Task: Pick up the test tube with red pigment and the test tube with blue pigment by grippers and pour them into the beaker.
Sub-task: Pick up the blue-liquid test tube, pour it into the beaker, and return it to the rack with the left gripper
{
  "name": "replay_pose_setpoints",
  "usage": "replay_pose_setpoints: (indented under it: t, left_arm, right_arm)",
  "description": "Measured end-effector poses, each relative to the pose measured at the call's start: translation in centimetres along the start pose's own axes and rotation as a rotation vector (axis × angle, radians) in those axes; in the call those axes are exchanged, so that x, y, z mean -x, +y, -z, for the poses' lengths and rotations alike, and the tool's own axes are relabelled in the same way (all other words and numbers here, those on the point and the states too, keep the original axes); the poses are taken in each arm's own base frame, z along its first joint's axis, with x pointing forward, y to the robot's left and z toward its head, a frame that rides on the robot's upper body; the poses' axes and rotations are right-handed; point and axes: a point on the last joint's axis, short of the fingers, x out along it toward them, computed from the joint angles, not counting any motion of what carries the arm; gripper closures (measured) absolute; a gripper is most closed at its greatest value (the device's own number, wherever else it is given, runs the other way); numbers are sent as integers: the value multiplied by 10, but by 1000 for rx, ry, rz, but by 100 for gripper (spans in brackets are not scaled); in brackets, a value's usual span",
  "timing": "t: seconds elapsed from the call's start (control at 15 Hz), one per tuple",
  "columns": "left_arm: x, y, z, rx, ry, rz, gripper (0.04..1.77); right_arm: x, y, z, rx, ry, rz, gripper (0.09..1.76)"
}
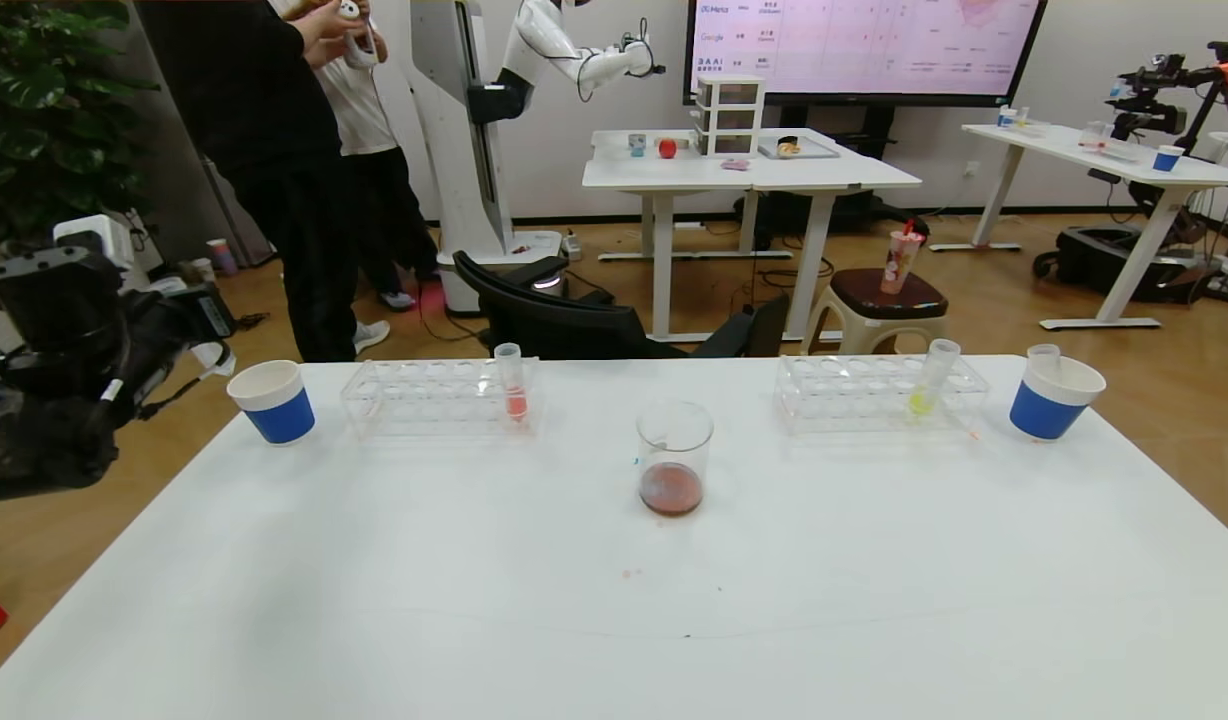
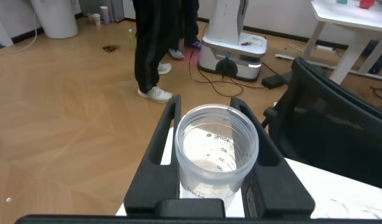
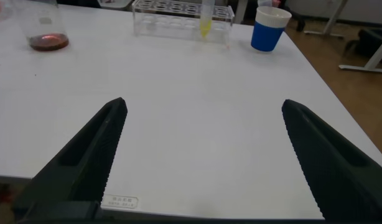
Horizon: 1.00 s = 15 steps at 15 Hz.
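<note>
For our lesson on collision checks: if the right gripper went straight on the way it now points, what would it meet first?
The right gripper, open, points over bare table. The first thing in its line is probably the rack holding the yellow tube, though depth is unclear.

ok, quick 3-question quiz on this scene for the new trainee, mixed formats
1. True or false: the beaker is empty.
2. The tube standing in the right rack holds liquid of which colour? A blue, B yellow, C green.
3. Which gripper holds something, and what?

Key
1. False: dark reddish liquid sits at its bottom.
2. B.
3. The left gripper, off the table's left side, grips a clear tube; the right gripper is open.
</note>
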Motion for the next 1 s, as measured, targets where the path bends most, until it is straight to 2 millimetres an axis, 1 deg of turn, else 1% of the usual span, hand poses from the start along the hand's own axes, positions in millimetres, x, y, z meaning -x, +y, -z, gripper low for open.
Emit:
replay_pose_setpoints:
  t: [0.27, 0.47, 0.6, 0.67, 0.87, 1.0]
  left_arm:
    - [-35, -2, 31, -2, -15, 0, 128]
    - [-51, -3, 55, -8, 11, 2, 128]
    - [-54, -5, 70, -16, 38, 6, 128]
    - [-55, -5, 75, -16, 35, 7, 128]
    - [-52, -3, 86, -17, 44, 7, 128]
    - [-50, -4, 89, -33, 45, 9, 125]
  right_arm:
    - [0, 0, 0, 0, 0, 0, 11]
    - [0, 0, 0, 0, 0, 0, 11]
    - [0, 0, 0, 0, 0, 0, 11]
    - [0, 0, 0, 0, 0, 0, 11]
    - [0, 0, 0, 0, 0, 0, 11]
    - [0, 0, 0, 0, 0, 0, 11]
